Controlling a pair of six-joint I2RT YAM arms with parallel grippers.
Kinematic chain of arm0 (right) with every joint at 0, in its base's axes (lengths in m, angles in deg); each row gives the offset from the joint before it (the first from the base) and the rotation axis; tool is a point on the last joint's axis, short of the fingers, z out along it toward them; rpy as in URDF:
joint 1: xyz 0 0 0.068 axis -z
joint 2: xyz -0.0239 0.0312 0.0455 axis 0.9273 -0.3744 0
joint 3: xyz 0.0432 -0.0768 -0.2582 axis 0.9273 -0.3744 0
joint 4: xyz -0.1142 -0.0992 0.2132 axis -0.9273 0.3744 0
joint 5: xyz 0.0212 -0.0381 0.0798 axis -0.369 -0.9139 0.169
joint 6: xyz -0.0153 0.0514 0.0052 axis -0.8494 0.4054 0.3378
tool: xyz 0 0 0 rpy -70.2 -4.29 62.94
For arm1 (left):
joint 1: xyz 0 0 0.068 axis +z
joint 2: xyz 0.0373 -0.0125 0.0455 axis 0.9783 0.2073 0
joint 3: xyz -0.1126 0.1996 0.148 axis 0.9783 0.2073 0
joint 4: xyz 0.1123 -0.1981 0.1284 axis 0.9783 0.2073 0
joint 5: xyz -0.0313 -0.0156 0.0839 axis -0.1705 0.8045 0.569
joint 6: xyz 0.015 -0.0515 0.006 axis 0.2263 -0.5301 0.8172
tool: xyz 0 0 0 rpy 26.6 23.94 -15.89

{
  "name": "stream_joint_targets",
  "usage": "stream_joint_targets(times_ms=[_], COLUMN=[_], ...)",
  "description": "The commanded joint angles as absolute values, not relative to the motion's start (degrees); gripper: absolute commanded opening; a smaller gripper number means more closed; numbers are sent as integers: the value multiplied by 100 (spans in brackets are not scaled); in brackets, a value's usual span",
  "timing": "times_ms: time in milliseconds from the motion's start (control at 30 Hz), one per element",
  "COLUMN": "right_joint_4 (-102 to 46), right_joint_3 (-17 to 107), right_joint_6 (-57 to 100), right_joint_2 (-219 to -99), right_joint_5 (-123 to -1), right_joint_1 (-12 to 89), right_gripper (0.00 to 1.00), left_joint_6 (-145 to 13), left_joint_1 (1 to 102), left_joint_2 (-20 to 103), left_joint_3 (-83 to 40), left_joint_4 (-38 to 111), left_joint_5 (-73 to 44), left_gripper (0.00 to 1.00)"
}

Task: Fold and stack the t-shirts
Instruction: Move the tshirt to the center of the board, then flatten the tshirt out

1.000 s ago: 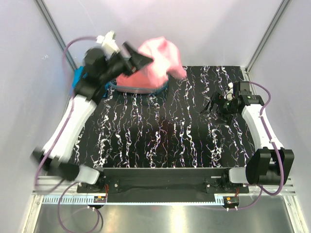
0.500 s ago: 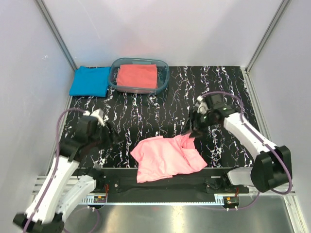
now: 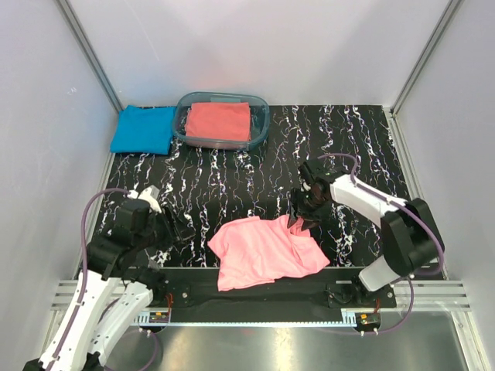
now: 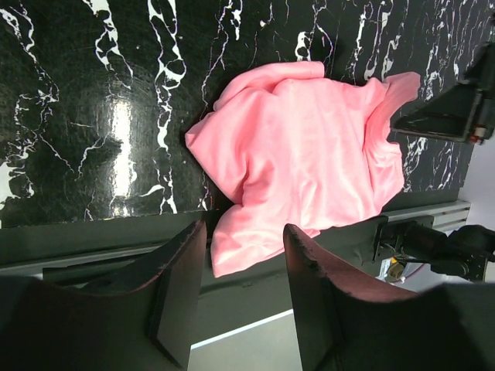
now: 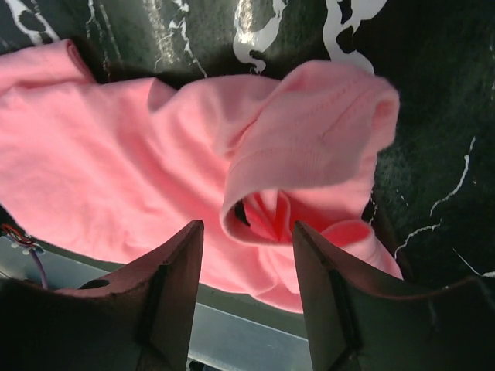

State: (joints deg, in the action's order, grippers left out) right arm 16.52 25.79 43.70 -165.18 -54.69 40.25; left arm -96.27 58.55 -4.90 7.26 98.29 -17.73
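Stage: early, by my reading; one t-shirt lies loose and no stack exists yet.
Landmark: clear tub [image 3: 263,124], standing on the black marbled tabletop [image 3: 255,178].
Blue t-shirt [image 3: 143,129]: folded into a flat rectangle, just beside the tub on its left.
Coral-red t-shirt [image 3: 219,121]: folded flat, lying inside the tub.
Pink t-shirt [image 3: 263,251]: well apart from the tub, on the side toward the arm bases; rumpled and unfolded, with one lobe drooping over the tabletop edge farthest from the tub.
Right claw [image 3: 303,216]: between the tub and the pink t-shirt, low at the cloth's tub-side right corner. The right wrist view shows its fingers [image 5: 178,270] spread apart, a raised fold of pink cloth bunched in the gap but not pinched.
Left claw [image 3: 182,228]: farther from the tub than the right one and off to the left, beside the pink heap without touching it. The left wrist view shows the fingers [image 4: 182,294] apart and nothing held.
Done: two t-shirts look folded, judging by their neat outlines.
Left: spread the pink one flat, fold it, then gather all three into one pile.
Next move: probably pinching that raised fold and drawing the cloth toward the tub to flatten it.
Risk: the overhanging lobe could drag more of the cloth off the tabletop.
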Motion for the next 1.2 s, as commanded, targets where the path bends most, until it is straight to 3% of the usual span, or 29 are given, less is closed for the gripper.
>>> stream_joint_targets(times_ms=[0,133,300,333,400,433,600,867,1000,1033,1167], right_joint_4=[1201,884,699,681,742,838,2434,4125,4687,4706,3848], right_joint_3=[2630,2656,2954,2981,3051,3191,4847,8873,12278,12628,11783], right_joint_6=[4321,4277,4303,4321,4321,4295,4241,4206,3987,3978,4066], right_joint_2=[-16786,-17015,-17550,-17604,-17718,-17736,-16922,-16224,-16900,-16997,-16630], right_joint_5=[-5459,-5238,-4703,-4649,-4649,-4692,-6637,-8664,-8376,-8297,-7183], right_joint_1=[3963,3901,3857,3857,3857,3857,4058,6044,6063,6063,6063], right_gripper=[57,55,39,32,4,0,0,0,0,0,0], left_joint_6=[-9651,-9563,-9501,-9432,-9335,-9238,-9079,-8886,-8710,-8649,-8561], left_joint_1=[5861,5861,5861,5861,5861,5861,5861,5861,5861,5861,5861], left_joint_2=[-309,-54,500,587,834,930,1361,1573,1485,1485,1345], left_joint_3=[525,410,165,103,-55,-178,-539,-916,-1110,-1137,-1163], left_joint_4=[9508,9403,9025,8990,8972,8963,8972,9095,9192,9235,9359], left_joint_5=[-2002,-2011,-2231,-2240,-2205,-2179,-2213,-2424,-2328,-2302,-2214], left_gripper=[50,50,50,50,50,51,51,50,50,50,50])
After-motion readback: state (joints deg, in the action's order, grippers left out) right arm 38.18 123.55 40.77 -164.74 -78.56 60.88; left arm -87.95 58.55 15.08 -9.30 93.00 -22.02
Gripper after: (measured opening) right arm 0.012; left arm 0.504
